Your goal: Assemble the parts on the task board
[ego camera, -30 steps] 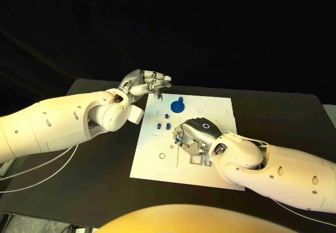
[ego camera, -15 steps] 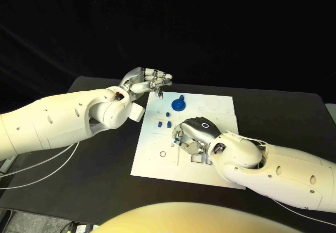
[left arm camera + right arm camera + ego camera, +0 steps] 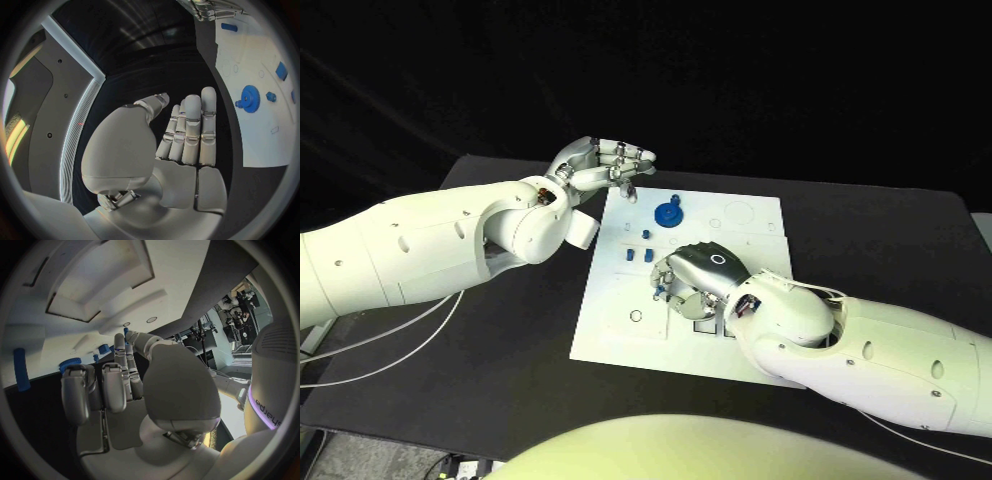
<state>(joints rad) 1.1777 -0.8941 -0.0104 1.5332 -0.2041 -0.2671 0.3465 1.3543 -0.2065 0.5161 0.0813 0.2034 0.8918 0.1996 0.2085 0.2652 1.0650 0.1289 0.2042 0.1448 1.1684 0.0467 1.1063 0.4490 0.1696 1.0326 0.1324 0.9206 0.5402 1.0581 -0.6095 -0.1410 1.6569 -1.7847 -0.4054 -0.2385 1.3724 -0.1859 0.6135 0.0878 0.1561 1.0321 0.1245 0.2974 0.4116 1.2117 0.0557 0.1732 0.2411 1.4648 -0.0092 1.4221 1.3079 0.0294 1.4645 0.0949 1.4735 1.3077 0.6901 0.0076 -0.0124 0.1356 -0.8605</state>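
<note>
A black surface (image 3: 488,350) carries the white task board (image 3: 625,345), which lies flat on it. The board sits under the right hand (image 3: 701,275). The left hand (image 3: 603,165) hovers just beyond the board's far corner.

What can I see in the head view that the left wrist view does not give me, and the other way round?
Head view: the full outline of the task board on the black table, and the back of the right hand lowered over the board's middle.

Left wrist view: the left hand from close behind, its fingers stretched side by side with nothing in them.

Both: the blue gear, small blue parts near it, and the board's white surface.
</note>
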